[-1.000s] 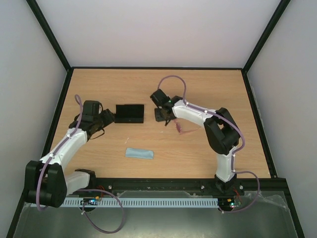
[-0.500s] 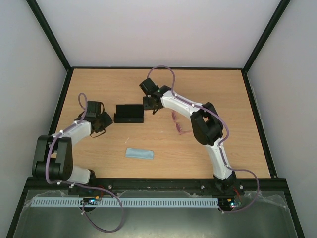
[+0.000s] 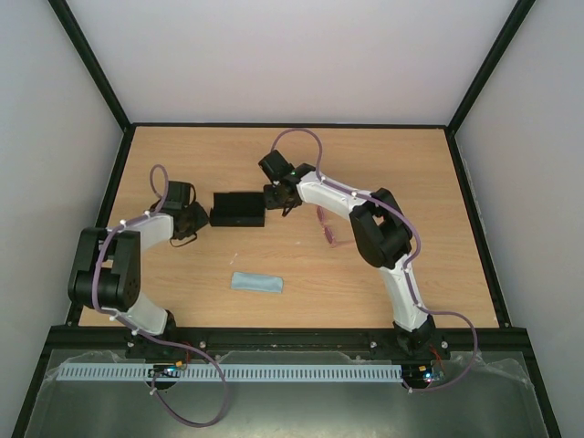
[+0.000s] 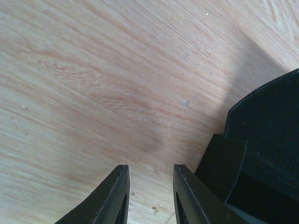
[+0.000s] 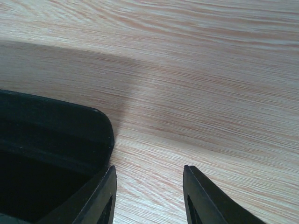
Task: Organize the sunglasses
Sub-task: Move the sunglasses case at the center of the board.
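The pink sunglasses (image 3: 328,226) lie on the wooden table, right of centre, free of both grippers. A black oblong case (image 3: 238,208) stands open between the two grippers. My left gripper (image 3: 197,219) is open and empty just left of the case, whose end shows in the left wrist view (image 4: 261,154). My right gripper (image 3: 274,195) is open and empty at the case's right end; the case corner shows in the right wrist view (image 5: 51,149) beside my left finger. The sunglasses are out of both wrist views.
A folded light blue cloth (image 3: 256,283) lies on the table (image 3: 411,182) toward the front, below the case. Black frame rails (image 3: 461,173) and grey walls border the table on the left, right and back.
My right gripper has moved left from beside the sunglasses to the case's right end. My left arm has drawn back and folded, its gripper staying by the case's left end.
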